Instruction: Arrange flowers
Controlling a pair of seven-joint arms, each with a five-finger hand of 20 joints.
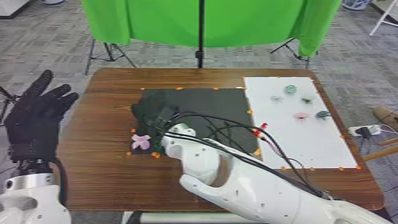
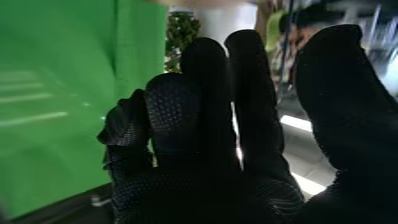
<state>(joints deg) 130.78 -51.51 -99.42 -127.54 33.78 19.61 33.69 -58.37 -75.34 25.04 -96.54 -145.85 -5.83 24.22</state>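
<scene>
In the head view my right hand [image 1: 153,113] is over the left part of the black mat [image 1: 209,96], dark against it. A pink flower [image 1: 140,142] lies at the mat's near left corner, just nearer than that hand. Small pieces sit on the white sheet: a green one [image 1: 290,89], a pink one [image 1: 300,116] and a teal one [image 1: 322,115] among them. The right wrist view has my right hand [image 2: 200,172] with fingers fairly straight and thumb apart, holding nothing. My left hand [image 1: 37,117] stands open, fingers up, beyond the table's left edge.
My right forearm and its cables cross the near right part of the brown table [image 1: 115,180]. Something red [image 1: 259,131] shows beside the cables, between mat and white sheet [image 1: 324,150]. Orange markers line both. A green cloth [image 1: 160,22] hangs behind the table.
</scene>
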